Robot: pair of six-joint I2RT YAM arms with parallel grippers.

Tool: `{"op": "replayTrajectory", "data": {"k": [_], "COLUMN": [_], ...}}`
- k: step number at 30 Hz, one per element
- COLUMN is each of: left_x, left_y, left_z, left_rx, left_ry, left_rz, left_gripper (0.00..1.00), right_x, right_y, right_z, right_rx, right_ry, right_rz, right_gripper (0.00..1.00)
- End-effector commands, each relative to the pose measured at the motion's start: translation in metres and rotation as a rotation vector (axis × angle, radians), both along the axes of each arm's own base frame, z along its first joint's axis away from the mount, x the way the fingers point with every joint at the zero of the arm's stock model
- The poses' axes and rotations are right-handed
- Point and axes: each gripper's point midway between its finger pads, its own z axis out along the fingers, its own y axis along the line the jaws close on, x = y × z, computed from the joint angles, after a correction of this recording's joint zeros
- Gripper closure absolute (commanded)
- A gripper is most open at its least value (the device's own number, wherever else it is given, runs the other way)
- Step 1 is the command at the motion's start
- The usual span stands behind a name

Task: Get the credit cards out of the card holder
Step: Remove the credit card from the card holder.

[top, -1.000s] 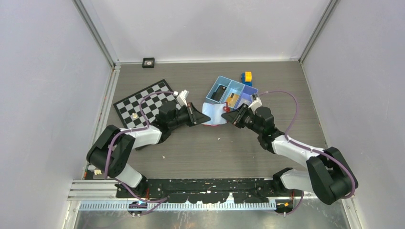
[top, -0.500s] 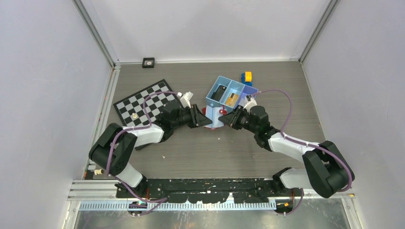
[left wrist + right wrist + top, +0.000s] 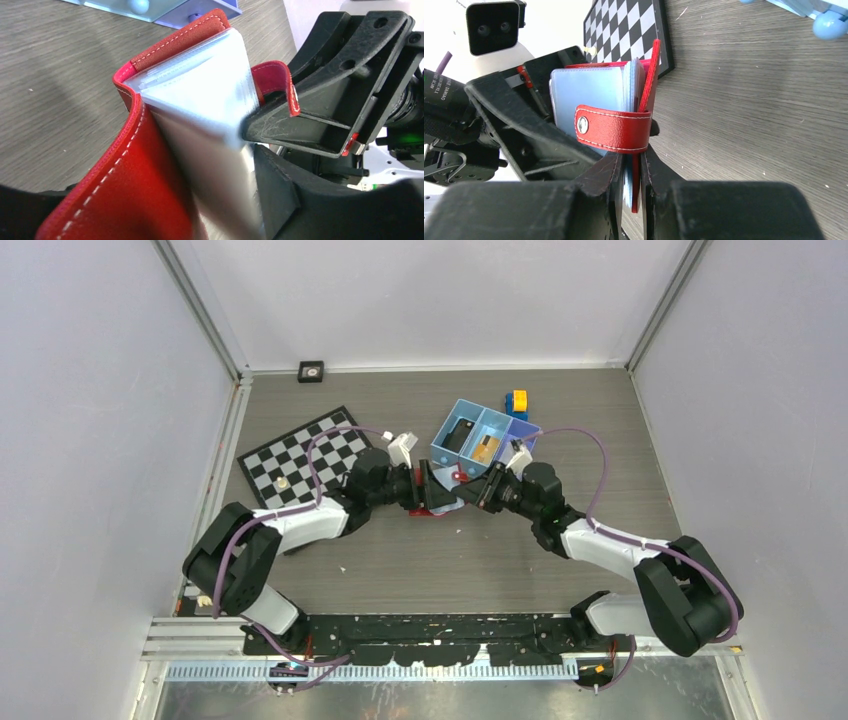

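Red card holder (image 3: 613, 131), sleeves (image 3: 586, 90) inside; blue tray (image 3: 481, 408) holds orange-gold card (image 3: 487, 448).

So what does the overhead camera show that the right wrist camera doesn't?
Only overhead: the left arm and right arm entire, the blue tray's inside, a yellow and blue block behind it, a black object by the back wall. Clearer in the right wrist: the snap tab with its metal stud, pale sleeves, the right gripper pinched on the card holder's edge. Both: the red card holder between the right and left gripper, and the checkerboard.
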Motion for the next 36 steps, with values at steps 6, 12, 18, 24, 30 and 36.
{"op": "replayTrajectory", "data": {"k": [6,12,18,24,30,36], "left_x": [0.01,0.012,0.014,0.016,0.017,0.016], "left_y": [-0.001,0.005,0.008,0.011,0.012,0.012], "left_z": [0.002,0.01,0.016,0.017,0.018,0.021], "left_rx": [0.038,0.01,-0.035,-0.07,-0.083,-0.097], "left_ry": [-0.02,-0.026,-0.015,0.003,0.01,0.007], "left_rz": [0.02,0.038,0.037,0.042,0.043,0.037], "left_gripper": [0.83,0.89,0.89,0.89,0.9,0.9], "right_x": [-0.003,-0.001,0.0,0.0,0.0,0.002], "right_y": [0.006,-0.006,-0.013,-0.017,-0.029,-0.034], "right_z": [0.045,0.047,0.05,0.052,0.056,0.054], "right_rx": [0.108,0.074,0.068,0.076,0.063,0.044], "right_ry": [-0.112,-0.131,-0.142,-0.143,-0.155,-0.145], "right_rz": [0.025,-0.033,-0.064,-0.084,-0.139,-0.165], "right_gripper": [0.82,0.54,0.49,0.58,0.46,0.68]}}
